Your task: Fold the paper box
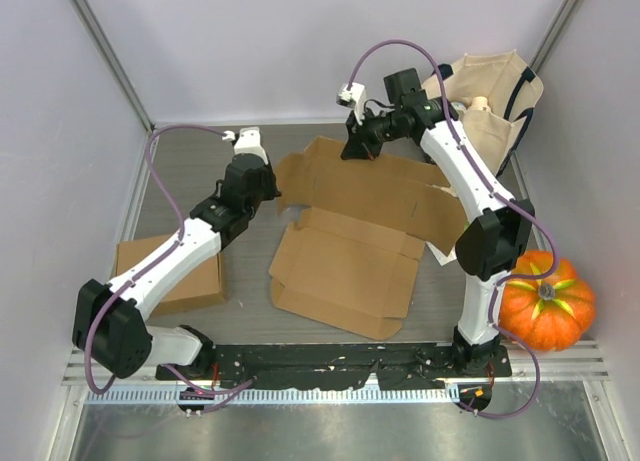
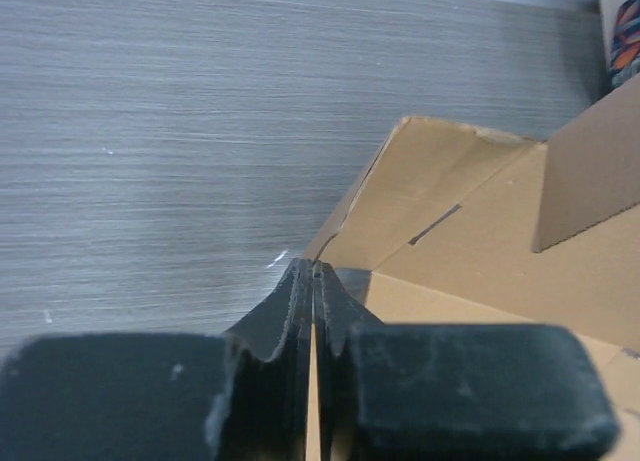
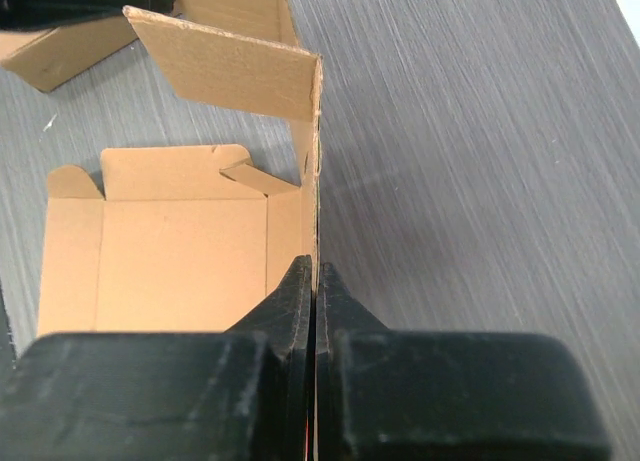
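the left fingers [image 2: 280,321] are pressed narrow on a thin edge of the paper box [image 1: 370,196], at its left side. the right fingers [image 3: 290,301] pinch its far flap, which stands upright. the rest of the box lies unfolded and mostly flat in the middle of the bench [image 1: 245,281]. a second flat panel of the same box lies just nearer. a closed cardboard box [image 1: 190,286] sits at the left under the left arm, contents hidden. a canvas bag [image 1: 495,131] in the far right corner holds a pale item [image 1: 480,104] too small to identify. a pumpkin [image 1: 545,301] sits beside the right arm's base.
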Available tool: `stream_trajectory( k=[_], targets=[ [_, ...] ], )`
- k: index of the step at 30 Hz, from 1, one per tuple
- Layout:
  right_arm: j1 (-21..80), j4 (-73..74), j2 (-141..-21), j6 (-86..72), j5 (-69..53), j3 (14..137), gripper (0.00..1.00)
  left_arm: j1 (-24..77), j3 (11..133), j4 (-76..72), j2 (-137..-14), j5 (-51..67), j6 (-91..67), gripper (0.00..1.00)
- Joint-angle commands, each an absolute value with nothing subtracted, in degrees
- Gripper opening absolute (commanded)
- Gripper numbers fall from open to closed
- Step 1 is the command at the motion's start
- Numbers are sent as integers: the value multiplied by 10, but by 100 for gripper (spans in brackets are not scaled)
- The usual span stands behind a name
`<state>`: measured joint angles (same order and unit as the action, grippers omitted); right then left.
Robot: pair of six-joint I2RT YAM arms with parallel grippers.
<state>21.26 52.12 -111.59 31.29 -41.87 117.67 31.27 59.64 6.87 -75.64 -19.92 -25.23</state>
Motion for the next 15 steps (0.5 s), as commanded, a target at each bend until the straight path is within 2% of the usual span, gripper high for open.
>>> stream_trajectory(
  k=[1, 6, 10, 11, 12, 13, 14, 15],
  targets=[
    [226, 506, -1127, 379, -419, 1217, 1, 291, 595, 74, -754, -179, -259, 0],
    [260, 498, -1148, 410, -360, 1199, 1, 282, 573, 81, -730, -181, -264, 0],
    [273, 435, -1136, 399, -317, 1134, 1, 272, 551, 82, -705, -155, -281, 0],
    [274, 412, -1134, 395, -314, 1122, 1, 268, 544, 70, -701, -113, -284, 5],
    [274, 405, -1133, 391, -316, 1108, 1, 268, 541, 58, -697, -90, -283, 17],
    [275, 400, -1134, 389, -316, 1102, 1, 269, 539, 50, -699, -77, -285, 43],
    [275, 394, -1133, 392, -320, 1094, 1, 268, 543, 51, -703, -67, -288, 52],
    [276, 393, -1132, 398, -319, 1089, 1, 269, 548, 58, -707, -60, -288, 57]
  ],
)
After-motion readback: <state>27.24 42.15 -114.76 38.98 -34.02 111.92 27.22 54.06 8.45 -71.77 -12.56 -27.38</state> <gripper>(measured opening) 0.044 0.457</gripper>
